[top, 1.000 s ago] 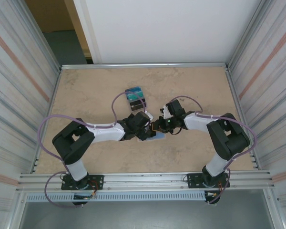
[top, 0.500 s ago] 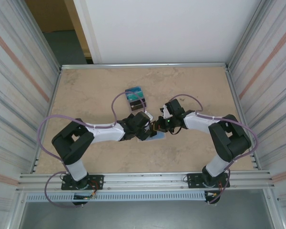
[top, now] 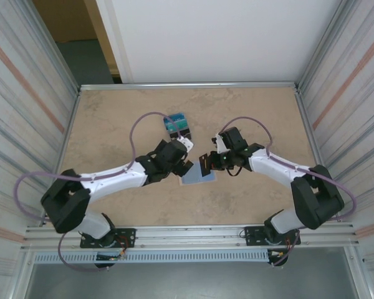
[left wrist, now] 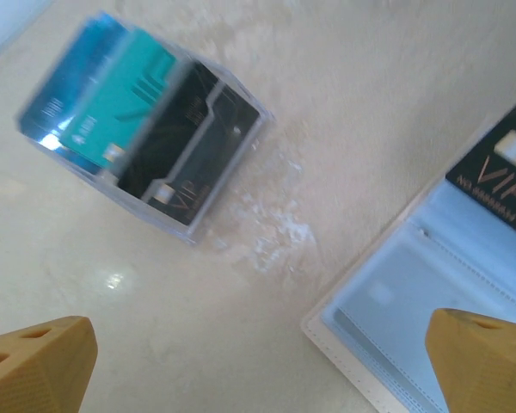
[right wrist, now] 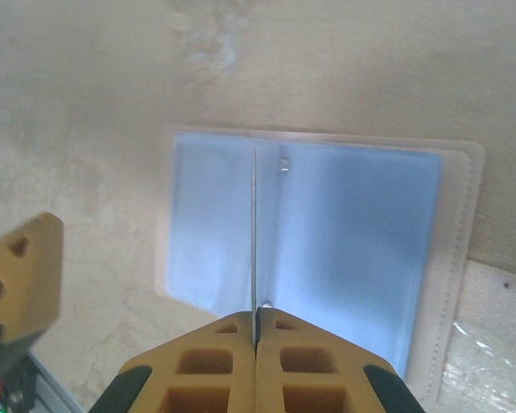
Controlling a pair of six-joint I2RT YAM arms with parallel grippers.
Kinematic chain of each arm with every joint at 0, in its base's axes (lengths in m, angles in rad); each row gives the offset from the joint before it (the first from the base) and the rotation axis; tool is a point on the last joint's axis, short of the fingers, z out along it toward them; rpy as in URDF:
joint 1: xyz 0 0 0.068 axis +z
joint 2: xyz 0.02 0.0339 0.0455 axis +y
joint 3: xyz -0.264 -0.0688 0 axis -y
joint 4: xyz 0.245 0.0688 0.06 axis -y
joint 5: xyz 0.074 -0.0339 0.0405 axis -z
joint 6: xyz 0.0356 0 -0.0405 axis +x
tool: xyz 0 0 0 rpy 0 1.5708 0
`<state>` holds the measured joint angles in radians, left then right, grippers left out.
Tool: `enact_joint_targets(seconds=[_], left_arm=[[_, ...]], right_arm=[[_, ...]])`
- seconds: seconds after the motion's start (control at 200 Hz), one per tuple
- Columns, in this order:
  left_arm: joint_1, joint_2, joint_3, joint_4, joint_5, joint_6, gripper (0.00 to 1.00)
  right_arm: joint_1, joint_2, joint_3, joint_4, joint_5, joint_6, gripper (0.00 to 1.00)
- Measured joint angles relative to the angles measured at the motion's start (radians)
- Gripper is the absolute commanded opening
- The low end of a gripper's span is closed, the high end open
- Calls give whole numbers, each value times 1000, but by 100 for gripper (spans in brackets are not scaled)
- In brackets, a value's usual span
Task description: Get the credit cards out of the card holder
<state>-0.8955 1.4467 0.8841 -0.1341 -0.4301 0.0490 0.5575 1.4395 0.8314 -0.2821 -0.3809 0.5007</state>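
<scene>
We see the right pincer (right wrist: pixel 255 331) clamped tight on one thin card (right wrist: pixel 254 232), held edge-on above the open card holder (right wrist: pixel 353 232), which lies flat near the middle of the surface (top: pixel 112 124). Our left pincer (left wrist: pixel 258 357) gapes fully and grips nothing. Four credit cards (left wrist: pixel 142 129), one blue, one teal and two black, lie fanned at eleven o'clock from the holder.
</scene>
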Motion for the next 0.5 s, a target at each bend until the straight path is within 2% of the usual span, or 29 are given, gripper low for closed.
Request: enact_joint_targets(seconds=[0.105, 0.215, 0.391, 0.501], left_arm=[[27, -100, -25, 4, 21, 0, 99], [96, -212, -68, 6, 109, -2, 99], [227, -354, -125, 13, 379, 8, 98], [265, -391, -134, 14, 540, 48, 95]], right_arm=[[35, -46, 21, -18, 0, -71, 0], [85, -83, 55, -39, 8, -149, 1], [140, -117, 102, -68, 8, -257, 2], [158, -120, 128, -95, -11, -322, 1]])
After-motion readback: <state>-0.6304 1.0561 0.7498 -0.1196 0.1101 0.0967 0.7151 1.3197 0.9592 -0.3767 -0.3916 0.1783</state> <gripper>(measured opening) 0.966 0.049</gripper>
